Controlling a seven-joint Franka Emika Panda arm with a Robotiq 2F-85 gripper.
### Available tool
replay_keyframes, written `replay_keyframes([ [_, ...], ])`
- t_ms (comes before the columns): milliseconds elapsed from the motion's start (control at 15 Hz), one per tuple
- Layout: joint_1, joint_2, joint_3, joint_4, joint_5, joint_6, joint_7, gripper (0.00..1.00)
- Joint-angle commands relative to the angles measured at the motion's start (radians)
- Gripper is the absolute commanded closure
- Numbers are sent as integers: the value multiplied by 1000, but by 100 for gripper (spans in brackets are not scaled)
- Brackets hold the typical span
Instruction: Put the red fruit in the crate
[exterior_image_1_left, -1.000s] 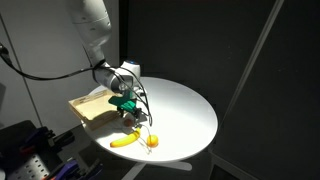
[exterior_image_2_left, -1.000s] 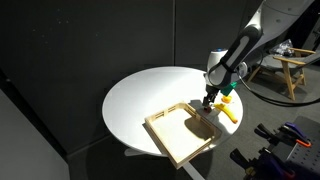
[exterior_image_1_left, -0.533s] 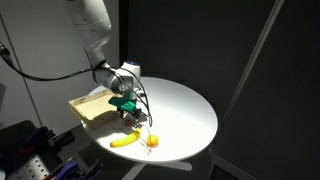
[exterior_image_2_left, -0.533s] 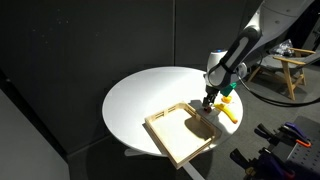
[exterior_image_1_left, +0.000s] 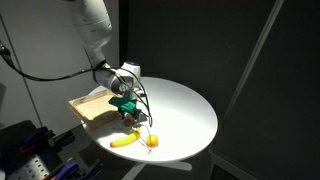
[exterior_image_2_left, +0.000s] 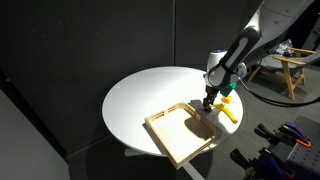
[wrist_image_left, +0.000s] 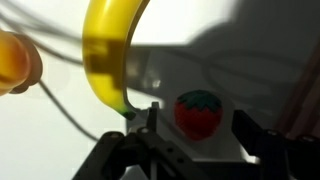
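In the wrist view the red fruit sits on the table squarely between the claw's spread, unclenched jaws, with the banana at its 10 o'clock; in an exterior view the crate lies toward 8 o'clock.

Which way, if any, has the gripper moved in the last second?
No, it has not moved. In an exterior view the gripper hangs at the same spot between the crate edge and the banana.
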Motion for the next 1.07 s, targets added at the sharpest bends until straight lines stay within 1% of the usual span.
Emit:
replay_keyframes([
  [0, -8, 5, 4, 15, -24, -1, -1, 53],
  [67, -8, 2, 5, 14, -23, -3, -1, 60],
  [133, -9, -1, 5, 13, -22, -4, 0, 69],
  [267, -5, -8, 0, 15, -23, -10, 7, 80],
  [667, 7, -53, -21, 14, -28, -39, 29, 80],
  [1000, 7, -124, -16, 6, -19, -112, 30, 80],
])
